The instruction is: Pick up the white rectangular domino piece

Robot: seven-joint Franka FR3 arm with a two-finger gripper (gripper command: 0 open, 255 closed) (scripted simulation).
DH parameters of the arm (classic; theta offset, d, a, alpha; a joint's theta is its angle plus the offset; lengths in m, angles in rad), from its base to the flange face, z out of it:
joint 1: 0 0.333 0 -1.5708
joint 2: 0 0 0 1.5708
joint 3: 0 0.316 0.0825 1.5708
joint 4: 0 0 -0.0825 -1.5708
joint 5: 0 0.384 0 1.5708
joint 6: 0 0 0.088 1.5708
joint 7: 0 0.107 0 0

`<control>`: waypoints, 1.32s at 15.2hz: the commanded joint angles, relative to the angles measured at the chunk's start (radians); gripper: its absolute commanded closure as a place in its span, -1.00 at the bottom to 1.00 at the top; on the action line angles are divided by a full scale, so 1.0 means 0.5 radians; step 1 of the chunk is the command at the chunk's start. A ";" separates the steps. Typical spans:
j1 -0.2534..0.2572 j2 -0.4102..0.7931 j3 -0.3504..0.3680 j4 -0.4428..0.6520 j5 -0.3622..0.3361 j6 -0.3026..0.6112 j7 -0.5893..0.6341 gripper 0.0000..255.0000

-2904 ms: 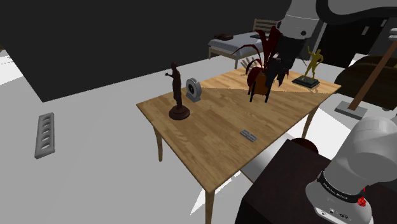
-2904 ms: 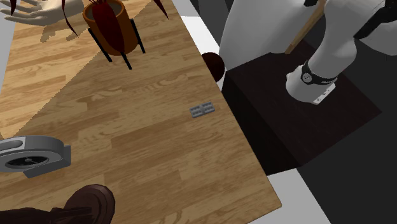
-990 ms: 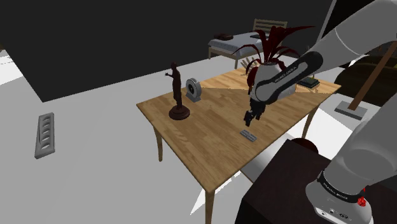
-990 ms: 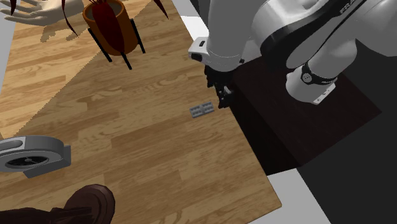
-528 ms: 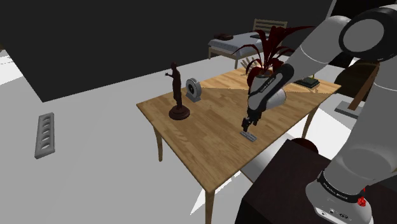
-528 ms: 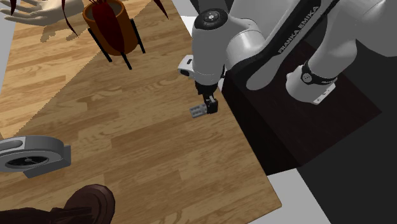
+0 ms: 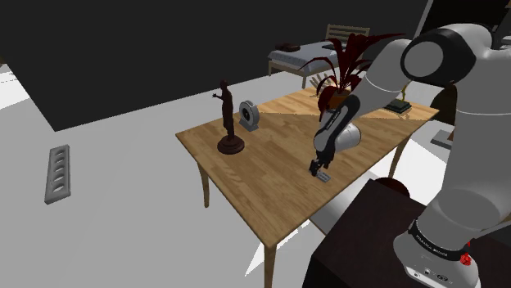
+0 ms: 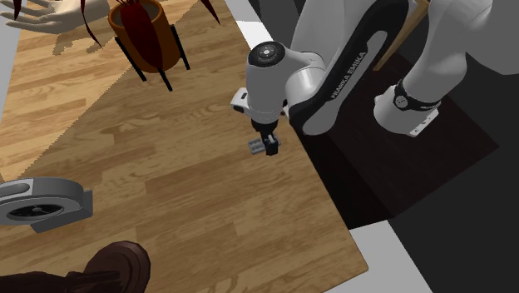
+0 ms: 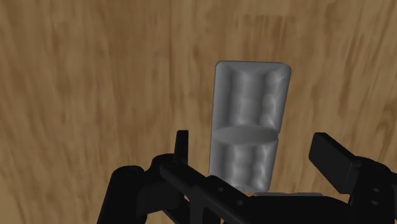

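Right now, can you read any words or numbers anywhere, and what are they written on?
"FRANKA EMIKA": on the dark stripe along the robot arm.
Black ring at the arm's base: white lettering, too small to read.
Grey domino: moulded bumps, no letters or numbers to read.

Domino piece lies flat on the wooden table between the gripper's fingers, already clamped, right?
Not clamped. The wrist view shows the grey domino piece flat on the wooden table between the fingers of the gripper, which stand apart and touch neither side.
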 commanded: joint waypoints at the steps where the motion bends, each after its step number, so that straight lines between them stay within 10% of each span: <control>1: -0.023 0.082 0.026 0.022 0.027 0.062 -0.025 -1.00; 3: -0.024 0.082 0.027 0.021 0.026 0.062 -0.024 -1.00; 4: -0.026 0.084 0.027 0.022 0.027 0.063 -0.025 1.00; 20: 0.032 -0.136 -0.046 -0.027 -0.048 -0.108 0.034 1.00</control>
